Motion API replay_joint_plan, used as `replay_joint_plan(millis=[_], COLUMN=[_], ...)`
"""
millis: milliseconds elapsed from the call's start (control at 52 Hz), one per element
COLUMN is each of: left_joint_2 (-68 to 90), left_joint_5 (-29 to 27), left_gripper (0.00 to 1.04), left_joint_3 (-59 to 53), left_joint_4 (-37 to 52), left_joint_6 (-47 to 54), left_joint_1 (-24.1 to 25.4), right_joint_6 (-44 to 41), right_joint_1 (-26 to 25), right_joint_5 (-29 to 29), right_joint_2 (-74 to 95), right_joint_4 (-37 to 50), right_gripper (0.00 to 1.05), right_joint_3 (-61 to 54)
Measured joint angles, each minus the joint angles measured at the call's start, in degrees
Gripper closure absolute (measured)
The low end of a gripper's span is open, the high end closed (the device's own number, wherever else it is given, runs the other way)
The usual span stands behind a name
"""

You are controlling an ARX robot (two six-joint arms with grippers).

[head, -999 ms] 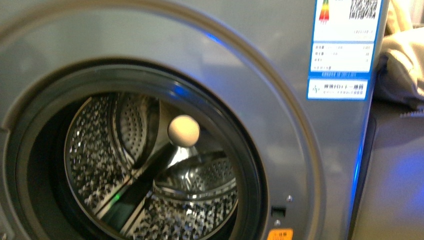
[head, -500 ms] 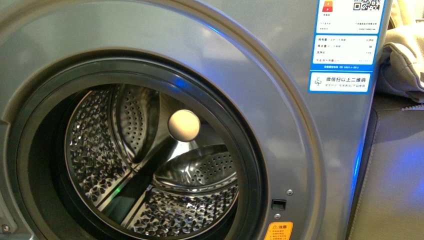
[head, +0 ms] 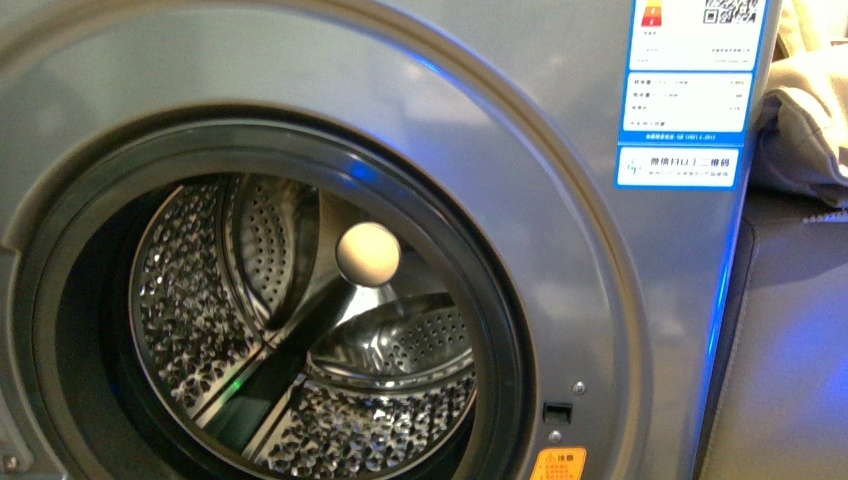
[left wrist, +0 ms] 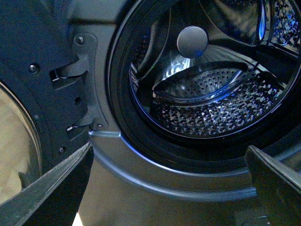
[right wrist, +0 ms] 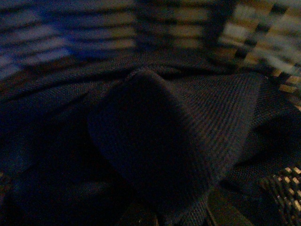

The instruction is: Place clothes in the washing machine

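Note:
The washing machine (head: 600, 250) is silver-grey, and its porthole is open onto the empty perforated steel drum (head: 300, 340). Neither gripper shows in the front view. In the left wrist view my left gripper (left wrist: 164, 188) is open and empty, with its fingers (left wrist: 51, 188) spread wide just in front of the porthole's lower rim (left wrist: 178, 174) and the drum (left wrist: 211, 108) beyond. In the right wrist view my right gripper (right wrist: 183, 219) is shut on the clothes (right wrist: 155, 132), dark bunched fabric that fills most of the view. The gripper's fingers are mostly hidden in the dark.
The open door and its hinge (left wrist: 70, 70) stand beside the left gripper. A beige cloth (head: 800, 110) lies on a surface right of the machine. The blue-and-white label (head: 690, 90) and the yellow sticker (head: 560, 465) are on the machine's front. Woven basket weave (right wrist: 287, 188) lies under the clothes.
The front view was blurred and has shifted slightly, then settled. The drum looks the same.

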Motion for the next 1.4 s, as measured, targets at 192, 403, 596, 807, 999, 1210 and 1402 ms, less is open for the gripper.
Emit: replay_joint_plan(millis=[192,403,596,807,999,1210,1402], left_joint_2=[0.0,0.0,0.0,0.0,0.0,0.0,0.0], left_joint_5=[0.0,0.0,0.0,0.0,0.0,0.0,0.0], left_gripper=[0.07,0.07,0.07,0.07,0.07,0.07,0.07], left_joint_3=[0.0,0.0,0.0,0.0,0.0,0.0,0.0], left_joint_4=[0.0,0.0,0.0,0.0,0.0,0.0,0.0], left_joint_6=[0.0,0.0,0.0,0.0,0.0,0.0,0.0], left_joint_1=[0.0,0.0,0.0,0.0,0.0,0.0,0.0], right_joint_6=[3.6,9.0,17.1,26.8,32.4,35.2,31.0], right_joint_1=[0.0,-0.1,0.5,3.8,11.6,26.7,43.3], right_joint_5=[-5.9,-11.1,-15.4,-17.0,-16.3,-12.8,-6.5], right_joint_2=[-17.3,-36.0,-53.0,-66.1,-72.1,-75.4,-73.8], right_joint_4=[1.4,1.3,2.1,2.3,0.5,-10.2,-25.1], right_gripper=[0.97,0.97,0.97,0.97,0.97,0.97,0.97], right_joint_3=[-8.0,-11.5,-10.0,-4.1,7.5,23.1,34.4])
